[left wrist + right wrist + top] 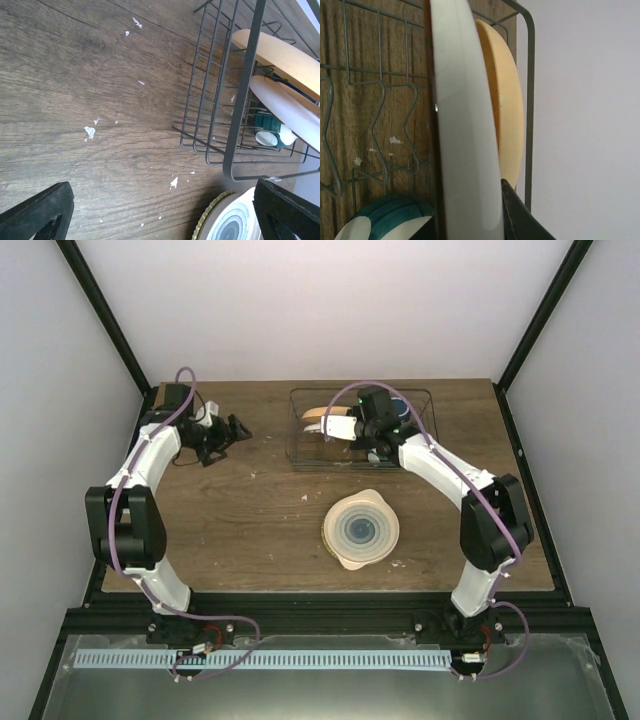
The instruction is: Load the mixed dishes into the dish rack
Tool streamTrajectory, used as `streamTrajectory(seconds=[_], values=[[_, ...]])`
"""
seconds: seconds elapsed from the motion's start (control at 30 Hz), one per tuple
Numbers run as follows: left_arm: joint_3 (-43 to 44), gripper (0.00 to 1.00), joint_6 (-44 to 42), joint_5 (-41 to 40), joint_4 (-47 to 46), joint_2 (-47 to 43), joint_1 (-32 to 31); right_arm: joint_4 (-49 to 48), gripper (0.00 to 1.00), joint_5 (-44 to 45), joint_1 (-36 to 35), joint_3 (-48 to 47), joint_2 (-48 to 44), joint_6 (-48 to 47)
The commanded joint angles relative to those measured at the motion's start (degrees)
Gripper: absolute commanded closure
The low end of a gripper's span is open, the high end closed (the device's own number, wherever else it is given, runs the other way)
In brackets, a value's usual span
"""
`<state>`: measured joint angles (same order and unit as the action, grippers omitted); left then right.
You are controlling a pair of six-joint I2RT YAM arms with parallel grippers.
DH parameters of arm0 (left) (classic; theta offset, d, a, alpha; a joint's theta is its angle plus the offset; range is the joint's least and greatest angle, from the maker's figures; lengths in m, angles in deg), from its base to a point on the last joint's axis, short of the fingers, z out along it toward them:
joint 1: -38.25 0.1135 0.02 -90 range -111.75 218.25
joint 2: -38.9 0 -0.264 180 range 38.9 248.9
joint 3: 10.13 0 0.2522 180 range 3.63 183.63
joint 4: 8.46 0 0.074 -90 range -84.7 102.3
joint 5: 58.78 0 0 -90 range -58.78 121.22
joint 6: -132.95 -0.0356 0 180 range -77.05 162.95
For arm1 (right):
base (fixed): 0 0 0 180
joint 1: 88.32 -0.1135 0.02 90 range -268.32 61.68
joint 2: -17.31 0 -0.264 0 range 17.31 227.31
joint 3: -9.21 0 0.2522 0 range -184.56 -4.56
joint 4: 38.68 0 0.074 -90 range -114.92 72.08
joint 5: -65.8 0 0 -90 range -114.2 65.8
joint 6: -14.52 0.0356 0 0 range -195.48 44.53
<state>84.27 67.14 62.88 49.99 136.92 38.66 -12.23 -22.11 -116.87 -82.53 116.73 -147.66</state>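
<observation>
Progress: more than half done, by my reading; dish rack [296, 445] sits far centre on the counter [250, 530].
Loaded: orange-yellow plate [507, 100] stands on edge at the rack's left end; white-and-blue bowl [385, 220] lies on the rack floor.
In hand: right claw [357, 428] pinches a white plate [465, 125], upright just beside the orange one, not yet released.
Mug: a dark blue shape at the rack's far right may be it; cannot tell.
Left to do: ringed cream plate [360, 530] lies flat, near of the rack.
Left claw [228, 432]: spread, empty, left of the rack.
Obstacles: right arm crosses the rack; bowl crowds the free slots.
</observation>
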Motion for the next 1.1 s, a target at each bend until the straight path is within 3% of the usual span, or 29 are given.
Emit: streamTrajectory(seconds=[0.0, 0.33, 0.5, 0.8, 1.07], values=[[2.0, 0.00, -0.4, 1.3, 0.2, 1.7, 0.2, 2.6, 0.99, 0.2, 0.9, -9.7, 1.4, 3.7], [2.8, 0.00, -0.7, 2.2, 0.8, 2.4, 0.2, 5.2, 0.98, -0.7, 1.0, -12.6, 5.8, 7.6], [3.6, 0.00, -1.1, 2.0, 1.7, 3.0, 0.2, 4.3, 0.90, -1.7, 1.0, -12.8, 6.7, 9.2], [2.7, 0.00, -2.5, 1.3, 3.5, 2.8, -0.2, 2.1, 0.65, -3.1, 0.8, -12.5, 6.2, 10.7], [1.4, 0.00, -3.8, 0.6, 4.1, 1.0, -2.7, 3.4, 0.61, -3.0, -0.3, -10.4, 2.8, 11.0]])
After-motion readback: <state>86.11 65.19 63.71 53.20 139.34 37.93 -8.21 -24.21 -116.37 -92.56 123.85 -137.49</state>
